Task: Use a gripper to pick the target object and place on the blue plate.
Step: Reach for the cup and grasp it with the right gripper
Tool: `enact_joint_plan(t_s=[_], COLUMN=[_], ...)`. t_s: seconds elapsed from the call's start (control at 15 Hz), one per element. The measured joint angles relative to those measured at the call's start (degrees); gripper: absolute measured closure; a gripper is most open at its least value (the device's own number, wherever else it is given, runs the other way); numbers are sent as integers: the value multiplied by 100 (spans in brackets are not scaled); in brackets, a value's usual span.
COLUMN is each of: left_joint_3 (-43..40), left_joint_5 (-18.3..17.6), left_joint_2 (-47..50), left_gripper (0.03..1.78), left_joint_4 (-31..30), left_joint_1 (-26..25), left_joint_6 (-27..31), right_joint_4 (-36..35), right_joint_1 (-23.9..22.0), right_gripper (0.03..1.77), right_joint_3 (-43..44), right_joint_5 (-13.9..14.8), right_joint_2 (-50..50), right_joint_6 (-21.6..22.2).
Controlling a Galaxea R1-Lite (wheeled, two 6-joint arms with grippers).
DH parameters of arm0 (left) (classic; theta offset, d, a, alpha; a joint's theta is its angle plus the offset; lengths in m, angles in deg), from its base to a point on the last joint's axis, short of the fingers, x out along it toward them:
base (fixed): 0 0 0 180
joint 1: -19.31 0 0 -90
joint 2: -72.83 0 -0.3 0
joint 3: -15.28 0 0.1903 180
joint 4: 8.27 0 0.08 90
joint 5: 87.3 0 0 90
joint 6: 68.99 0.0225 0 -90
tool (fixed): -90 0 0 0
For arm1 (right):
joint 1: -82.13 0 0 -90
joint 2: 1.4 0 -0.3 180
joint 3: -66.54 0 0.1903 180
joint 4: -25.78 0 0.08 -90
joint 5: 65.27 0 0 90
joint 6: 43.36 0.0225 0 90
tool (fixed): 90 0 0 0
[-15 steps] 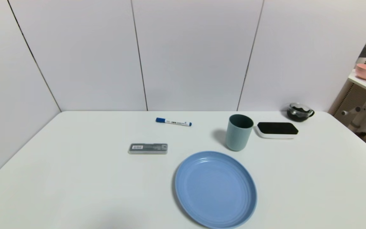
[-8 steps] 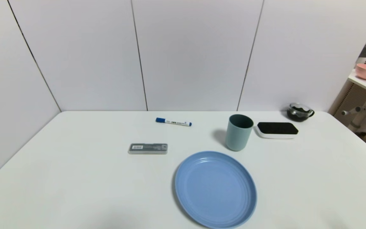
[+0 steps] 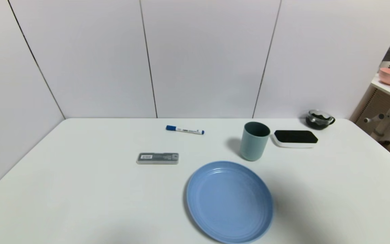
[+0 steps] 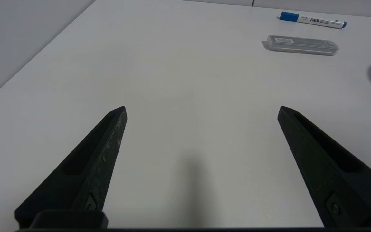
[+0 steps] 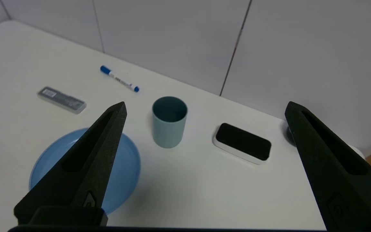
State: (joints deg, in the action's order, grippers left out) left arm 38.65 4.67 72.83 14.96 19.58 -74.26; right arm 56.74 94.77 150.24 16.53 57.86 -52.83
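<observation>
Right now the green cup (image 3: 255, 140) stands upright on the white counter (image 3: 80, 189), just behind the blue plate (image 3: 229, 202) and not touching it, with a black-topped eraser (image 3: 295, 138) just beside it on the right. Farther to the left lie a blue-capped marker (image 3: 185, 129) and a flat grey case (image 3: 157, 158). The right gripper (image 5: 204, 108) hangs up in the air over the counter, facing the cup, with its jaws wide apart and nothing in them, and the left gripper (image 4: 201, 111) sits low over the bare left part of the counter, its jaws wide apart and holding nothing too.
</observation>
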Motion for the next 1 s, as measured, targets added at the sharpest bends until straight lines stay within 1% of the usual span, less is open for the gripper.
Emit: enact_joint_plan(t_s=[0.27, 0.47, 0.6, 0.87, 1.0], left_joint_3=[0, 0, 0, 0, 0], left_joint_5=[0, 0, 2, 0, 0], left_joint_2=[0, 0, 0, 0, 0], left_gripper=[12, 12, 12, 12, 12], left_joint_4=[-2, -2, 0, -2, 0], left_joint_1=[0, 0, 0, 0, 0], left_joint_6=[-2, -2, 0, 0, 1], right_joint_4=[1300, 2102, 2410, 2616, 3040], right_joint_1=[585, 828, 891, 920, 916], right_gripper=[10, 10, 10, 10, 10], right_joint_3=[1438, 2304, 2625, 3202, 3633], right_joint_5=[-9, -13, -22, -11, -2], right_joint_2=[1504, 2456, 2964, 3771, 4113], right_joint_6=[-45, -30, -26, 13, 27])
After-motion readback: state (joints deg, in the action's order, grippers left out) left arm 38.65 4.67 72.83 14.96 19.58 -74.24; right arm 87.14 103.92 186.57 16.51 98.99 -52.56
